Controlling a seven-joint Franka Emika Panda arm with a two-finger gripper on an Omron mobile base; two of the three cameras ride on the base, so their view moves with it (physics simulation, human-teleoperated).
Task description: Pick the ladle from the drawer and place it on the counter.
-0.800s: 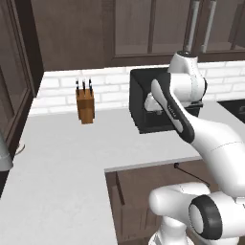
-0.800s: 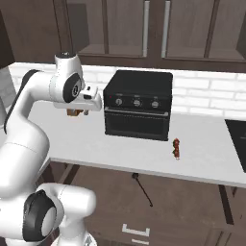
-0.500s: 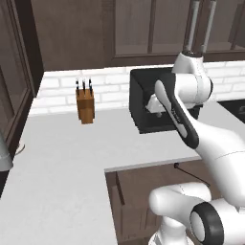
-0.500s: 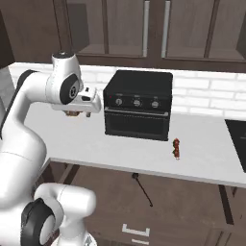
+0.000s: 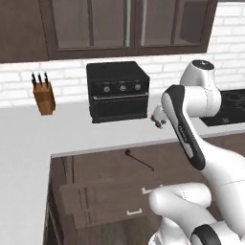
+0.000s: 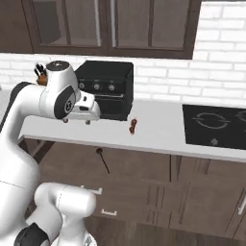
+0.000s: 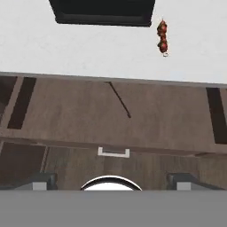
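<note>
The thin, almost black ladle (image 7: 119, 99) with its long slim handle lies on the floor of the wide, shallow, dark brown wooden drawer (image 7: 66, 111), which stands pulled out below the smooth, light grey-white counter (image 7: 88, 48). In the hand view the ladle runs at a slant from just under the counter's edge toward the drawer's front, above the small silver bar handle (image 7: 113, 152). In the right base view its round bowl end (image 6: 99, 151) sits close to the counter's edge.

The two-finger gripper (image 7: 111, 179) hangs high over the drawer front, well apart from the ladle, its fingers spread wide and holding nothing.

On the counter, a short reddish-brown item (image 6: 132, 126) lies just right of a black box-shaped oven (image 6: 108, 86). A wooden knife block (image 5: 44, 97) stands far left. A black stovetop (image 6: 216, 127) is set in the counter to the right.
</note>
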